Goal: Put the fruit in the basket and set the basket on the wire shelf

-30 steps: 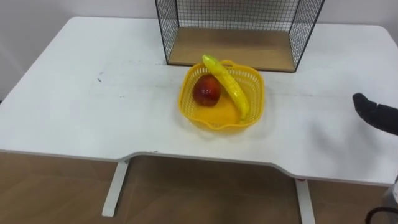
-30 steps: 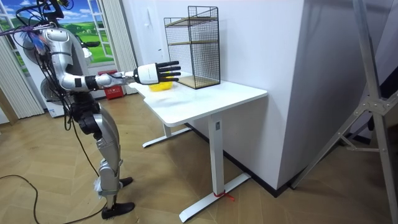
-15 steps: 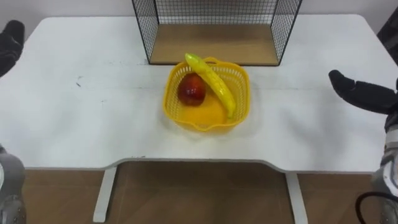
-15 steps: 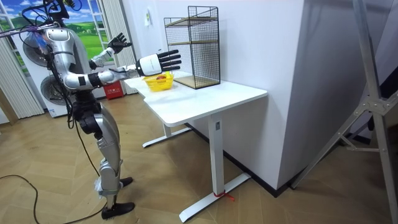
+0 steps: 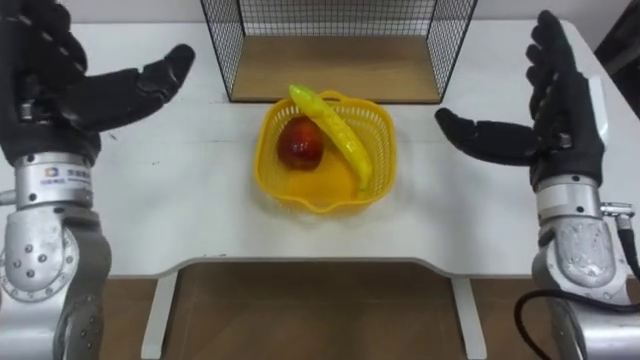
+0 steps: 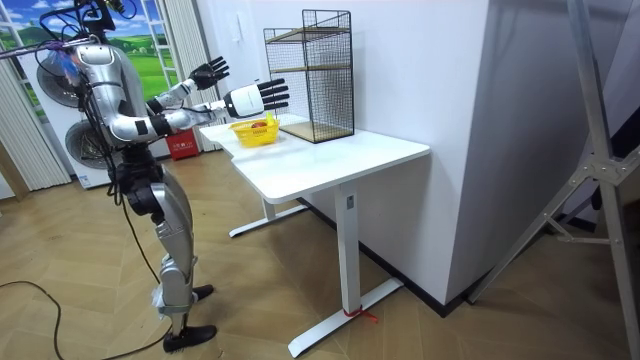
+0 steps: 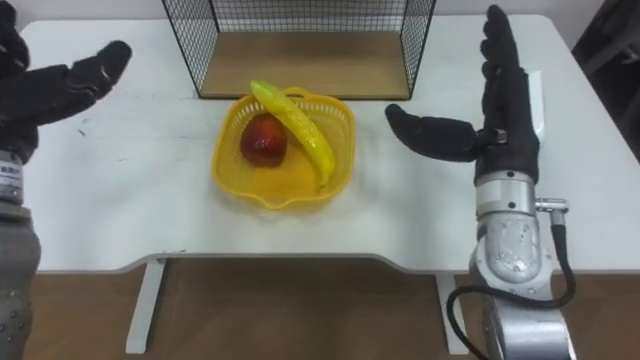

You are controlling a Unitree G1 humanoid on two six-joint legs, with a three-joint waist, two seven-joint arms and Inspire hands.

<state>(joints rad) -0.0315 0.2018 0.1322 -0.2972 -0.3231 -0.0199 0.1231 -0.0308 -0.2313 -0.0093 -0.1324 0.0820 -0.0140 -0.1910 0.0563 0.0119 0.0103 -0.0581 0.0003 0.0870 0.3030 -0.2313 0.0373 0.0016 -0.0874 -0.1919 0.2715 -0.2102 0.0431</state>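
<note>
We saw banana and apple already in the basket. Left hand and right hand hung spread, empty, either side of the basket, likely flanking it for a lift onto the wire shelf just behind.

Eye views: taken from the head, aimed steeply down at the white table, close | room view: taken from well off, robot seen side-on | shared: table, yellow basket, wire shelf
</note>
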